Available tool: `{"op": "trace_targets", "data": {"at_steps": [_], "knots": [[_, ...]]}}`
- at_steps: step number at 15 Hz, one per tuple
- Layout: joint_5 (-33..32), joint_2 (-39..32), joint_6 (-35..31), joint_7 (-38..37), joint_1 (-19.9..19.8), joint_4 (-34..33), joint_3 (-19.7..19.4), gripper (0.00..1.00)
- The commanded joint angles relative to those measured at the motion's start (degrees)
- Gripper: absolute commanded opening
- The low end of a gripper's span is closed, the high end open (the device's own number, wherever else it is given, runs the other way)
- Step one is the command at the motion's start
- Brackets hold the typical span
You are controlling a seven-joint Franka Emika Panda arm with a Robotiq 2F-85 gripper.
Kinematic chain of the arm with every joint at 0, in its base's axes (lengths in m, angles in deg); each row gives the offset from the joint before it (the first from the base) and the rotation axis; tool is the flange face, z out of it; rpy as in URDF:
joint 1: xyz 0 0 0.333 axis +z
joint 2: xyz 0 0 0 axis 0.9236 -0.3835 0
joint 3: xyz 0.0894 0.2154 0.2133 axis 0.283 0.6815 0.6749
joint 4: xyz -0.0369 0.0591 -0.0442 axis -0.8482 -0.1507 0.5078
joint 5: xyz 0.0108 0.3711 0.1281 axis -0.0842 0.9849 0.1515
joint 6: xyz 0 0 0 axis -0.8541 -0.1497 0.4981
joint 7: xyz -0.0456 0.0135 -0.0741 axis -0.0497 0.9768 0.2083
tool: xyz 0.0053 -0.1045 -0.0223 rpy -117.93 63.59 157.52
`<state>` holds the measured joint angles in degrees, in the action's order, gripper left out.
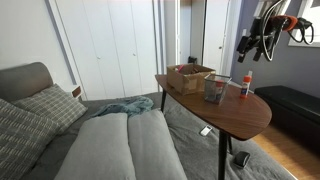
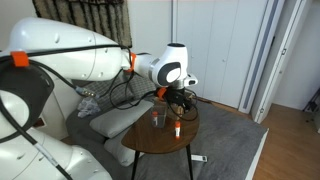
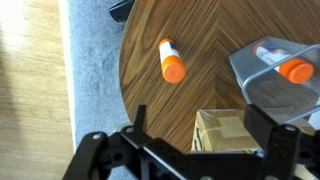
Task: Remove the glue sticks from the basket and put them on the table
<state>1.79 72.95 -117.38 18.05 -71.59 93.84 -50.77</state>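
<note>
1. End effector [image 3: 200,118] right up front, hanging high above the tabletop [image 3: 215,35], jaws spread wide, nothing between them.
2. Off to one side of it: a brown box [image 3: 222,130].
3. Beside the box sits the basket [image 3: 250,80], and there's a glue stick [image 3: 287,64] standing inside!
4. Closer in, a second glue stick [image 3: 170,60] stands upright on bare wood, apart from the basket.
</note>
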Motion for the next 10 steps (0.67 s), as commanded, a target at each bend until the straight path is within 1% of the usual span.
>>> {"op": "trace_targets", "data": {"at_steps": [1,4,6,10], "knots": [[1.59,2.58,7.64,-0.96,2.29,-2.51,1.62,1.00],[2.22,1.59,12.77,-2.14,4.49,-4.33,3.73,1.00],[2.13,0.08,14.68,-3.36,5.65,-5.14,5.28,1.00],[1.59,-4.39,16.25,-5.17,6.99,-6.50,7.50,1.00]]}}
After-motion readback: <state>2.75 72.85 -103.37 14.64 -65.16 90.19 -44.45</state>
